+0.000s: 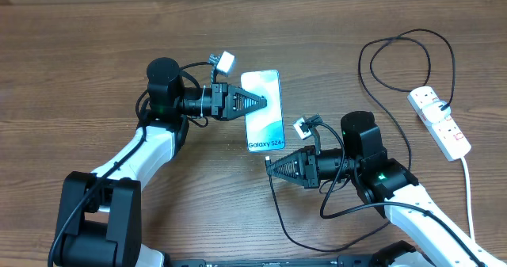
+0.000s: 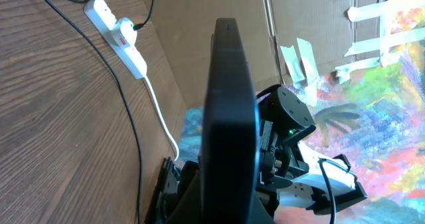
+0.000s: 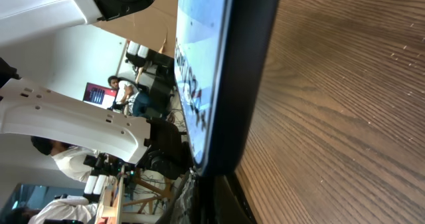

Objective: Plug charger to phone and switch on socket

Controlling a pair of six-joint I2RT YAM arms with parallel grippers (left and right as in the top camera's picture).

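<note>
Brown wood-grain table (image 1: 79,45). White elongated power strip (image 1: 440,123) at 3 o'clock. Slim light-blue-screened phone (image 1: 265,112) held up in the air near centre. Your left gripper (image 1: 257,103), fingers closed on its 9 o'clock edge; right gripper (image 1: 270,165), likewise closed, at its 6. Thin black cable (image 1: 361,61) loops toward 2 o'clock.

Phone (image 1: 264,112) light blue, screen up, held above mid-bench, slightly tilted. Thin black charger (image 1: 361,61) cable loops from the socket (image 1: 440,124), a white power strip at far right, toward the phone's lower end.
</note>
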